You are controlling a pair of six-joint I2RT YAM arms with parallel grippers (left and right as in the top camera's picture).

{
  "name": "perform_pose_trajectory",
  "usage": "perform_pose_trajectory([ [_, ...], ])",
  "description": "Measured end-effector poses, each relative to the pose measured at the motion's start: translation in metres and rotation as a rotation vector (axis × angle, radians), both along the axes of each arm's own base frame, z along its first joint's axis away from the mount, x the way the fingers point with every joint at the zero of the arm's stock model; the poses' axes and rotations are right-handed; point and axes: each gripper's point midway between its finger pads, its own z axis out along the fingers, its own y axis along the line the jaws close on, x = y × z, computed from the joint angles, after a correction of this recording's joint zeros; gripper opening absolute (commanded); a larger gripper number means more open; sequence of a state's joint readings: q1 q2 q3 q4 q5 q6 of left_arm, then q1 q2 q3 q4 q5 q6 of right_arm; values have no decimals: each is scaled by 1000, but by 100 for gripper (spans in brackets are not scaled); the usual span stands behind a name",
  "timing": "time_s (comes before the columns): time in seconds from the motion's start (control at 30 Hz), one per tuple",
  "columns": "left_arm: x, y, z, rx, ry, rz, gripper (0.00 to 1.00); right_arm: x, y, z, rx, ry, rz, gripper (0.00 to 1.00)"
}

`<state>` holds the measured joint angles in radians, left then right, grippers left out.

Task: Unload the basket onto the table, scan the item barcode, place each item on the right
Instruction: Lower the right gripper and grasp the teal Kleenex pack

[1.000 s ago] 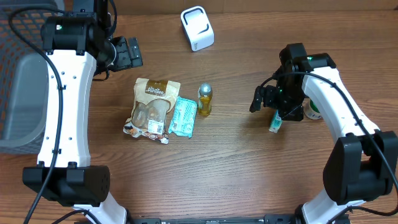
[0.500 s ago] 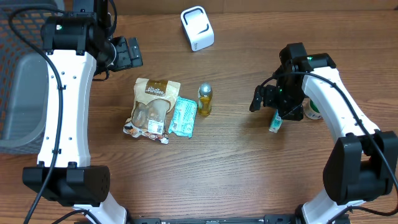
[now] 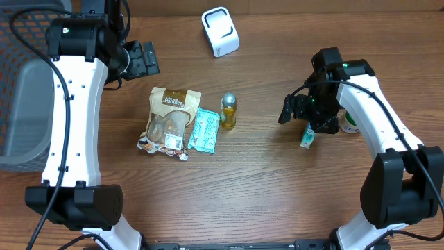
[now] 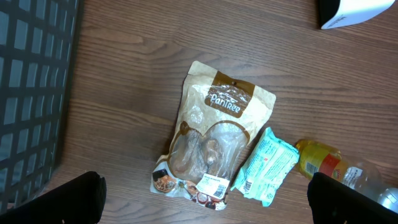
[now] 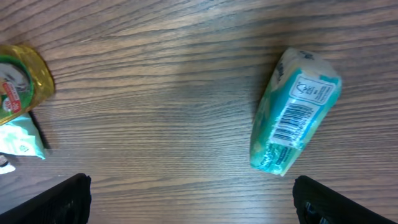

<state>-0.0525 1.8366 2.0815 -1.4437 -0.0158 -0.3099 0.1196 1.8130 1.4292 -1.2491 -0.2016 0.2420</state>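
1. The table (image 3: 229, 187) lies under both pairs of my jaws, with everything spread out on it so each piece can be reached from above.
2. The basket (image 3: 15, 42) sits out past my left jaws, on their outer side. I judge it is where scanned goods go.
3. My left gripper (image 3: 142, 60) hangs with its jaws spread wide and nothing between them. My right gripper (image 3: 291, 110) is the same, wide apart and empty.
4. The snack bag (image 4: 214, 134) lies flat just ahead of my left jaws, label up and centred between the fingers.
5. The scanner (image 3: 220, 31) stands well beyond both pairs of jaws, nearer my left. An item would have to be carried over to it.
6. The bottle (image 3: 228, 111) stands upright between the two pairs of jaws, touching the green packet (image 3: 205, 130) that rests against the snack bag.
7. The small packet (image 5: 295, 106) lies under my right jaws, nearer one finger than the other. Its barcode (image 5: 290, 121) faces up, so I judge it the item to scan. I have not gripped it yet.
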Motion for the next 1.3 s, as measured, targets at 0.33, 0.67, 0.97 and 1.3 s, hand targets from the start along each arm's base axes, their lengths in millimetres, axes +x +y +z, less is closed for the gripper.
perform_pose_trajectory([
  [0.33, 0, 0, 0, 0, 0, 0, 100, -2, -11, -2, -64, 8, -5, 13],
  [0.67, 0, 0, 0, 0, 0, 0, 100, -4, -49, -4, -291, 22, -178, 4],
  [0.97, 0, 0, 0, 0, 0, 0, 100, -6, -71, -2, -419, 11, -247, 4],
  [1.3, 0, 0, 0, 0, 0, 0, 100, -16, -83, -26, -487, 21, -291, 4],
])
